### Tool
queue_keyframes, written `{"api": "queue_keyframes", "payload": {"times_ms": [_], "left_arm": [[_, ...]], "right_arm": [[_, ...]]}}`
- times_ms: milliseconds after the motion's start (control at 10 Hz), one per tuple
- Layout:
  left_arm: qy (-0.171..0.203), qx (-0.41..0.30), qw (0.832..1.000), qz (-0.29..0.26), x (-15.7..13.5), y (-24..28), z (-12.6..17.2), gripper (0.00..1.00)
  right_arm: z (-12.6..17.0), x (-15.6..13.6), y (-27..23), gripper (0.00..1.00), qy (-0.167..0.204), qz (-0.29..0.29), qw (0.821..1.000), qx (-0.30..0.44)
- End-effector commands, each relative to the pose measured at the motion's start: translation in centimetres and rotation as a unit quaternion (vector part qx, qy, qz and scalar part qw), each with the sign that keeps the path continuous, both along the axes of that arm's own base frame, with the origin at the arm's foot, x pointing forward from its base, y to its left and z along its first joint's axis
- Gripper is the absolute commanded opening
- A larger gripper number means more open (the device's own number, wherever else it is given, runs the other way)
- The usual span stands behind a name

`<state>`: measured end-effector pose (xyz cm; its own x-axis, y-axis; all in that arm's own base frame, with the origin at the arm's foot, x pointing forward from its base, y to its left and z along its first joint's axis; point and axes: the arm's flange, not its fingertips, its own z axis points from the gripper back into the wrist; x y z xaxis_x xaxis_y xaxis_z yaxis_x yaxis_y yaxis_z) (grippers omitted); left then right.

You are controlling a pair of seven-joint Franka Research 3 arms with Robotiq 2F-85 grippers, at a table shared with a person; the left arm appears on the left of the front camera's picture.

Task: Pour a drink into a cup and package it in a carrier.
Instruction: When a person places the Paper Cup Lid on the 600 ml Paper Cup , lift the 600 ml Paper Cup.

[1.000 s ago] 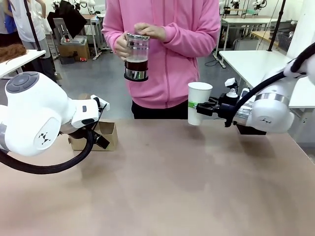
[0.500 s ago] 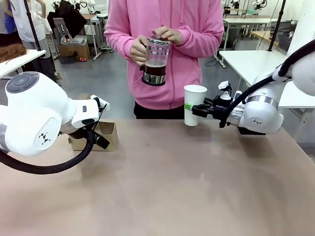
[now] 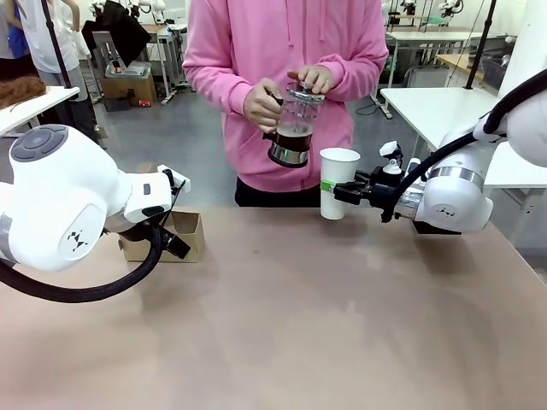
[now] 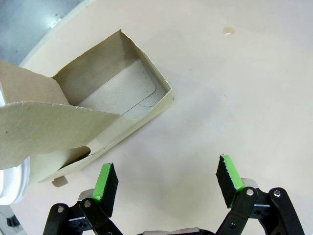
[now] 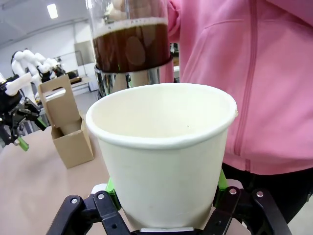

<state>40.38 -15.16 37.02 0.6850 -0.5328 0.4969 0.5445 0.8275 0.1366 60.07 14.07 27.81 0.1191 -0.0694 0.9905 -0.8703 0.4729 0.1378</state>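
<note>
Jug (image 3: 295, 128) of drink (image 3: 293, 137) has shifted right, now just beside the cup (image 3: 339, 166). Right end effector (image 3: 335, 188) clamps cup at worktop's (image 3: 299, 325) far edge. Left end effector (image 4: 166, 183) wide, empty, near carrier (image 4: 98, 112).

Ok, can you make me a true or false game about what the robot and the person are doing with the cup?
1. The right gripper holds the white cup. True.
2. Nobody is holding the glass jug. False: the person's hands hold it up beside the cup.
3. The jug has dark drink in it. True.
4. The left gripper is squeezing the carrier. False: it is open, and the carrier sits untouched on the table in front of it.
</note>
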Motion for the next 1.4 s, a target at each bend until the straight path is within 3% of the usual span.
{"api": "queue_keyframes", "payload": {"times_ms": [0,1300], "left_arm": [[0.000,-0.001,1.000,0.000,-0.02,0.00,0.03,1.00],[0.000,-0.001,1.000,0.000,-0.02,0.00,0.03,1.00]], "right_arm": [[0.10,-0.04,0.17,0.80,-0.001,0.001,1.000,0.000],[0.10,-0.04,0.17,0.80,-0.001,0.001,1.000,0.000]]}}
